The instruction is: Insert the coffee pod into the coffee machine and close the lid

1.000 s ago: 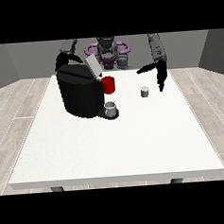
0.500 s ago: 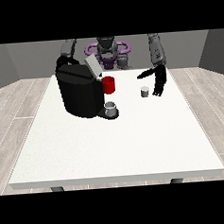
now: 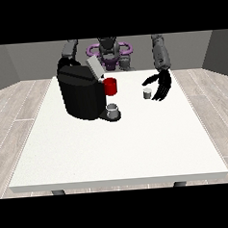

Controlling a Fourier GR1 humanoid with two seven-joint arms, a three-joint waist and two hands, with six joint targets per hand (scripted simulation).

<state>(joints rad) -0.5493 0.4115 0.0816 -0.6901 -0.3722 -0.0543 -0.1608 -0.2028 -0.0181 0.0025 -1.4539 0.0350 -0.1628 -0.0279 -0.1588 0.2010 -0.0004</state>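
Observation:
A small grey coffee pod (image 3: 147,93) stands upright on the white table (image 3: 118,144), right of the machine. The hand at the view's right (image 3: 160,85) is just right of the pod, fingers spread and slightly bent, not touching it. The black coffee machine (image 3: 81,94) stands at the table's left, its grey lid (image 3: 94,67) tilted up and open. A red part (image 3: 110,86) sticks out of its front, above a grey cup (image 3: 113,110) on the drip base. The hand at the view's left (image 3: 65,62) shows only partly behind the machine's top.
The robot's torso with a purple ring (image 3: 108,49) is behind the table's far edge. Wooden floor surrounds the table.
The hand at the view's right has moved down and left towards the pod. The machine, the pod and the other hand have stayed in place.

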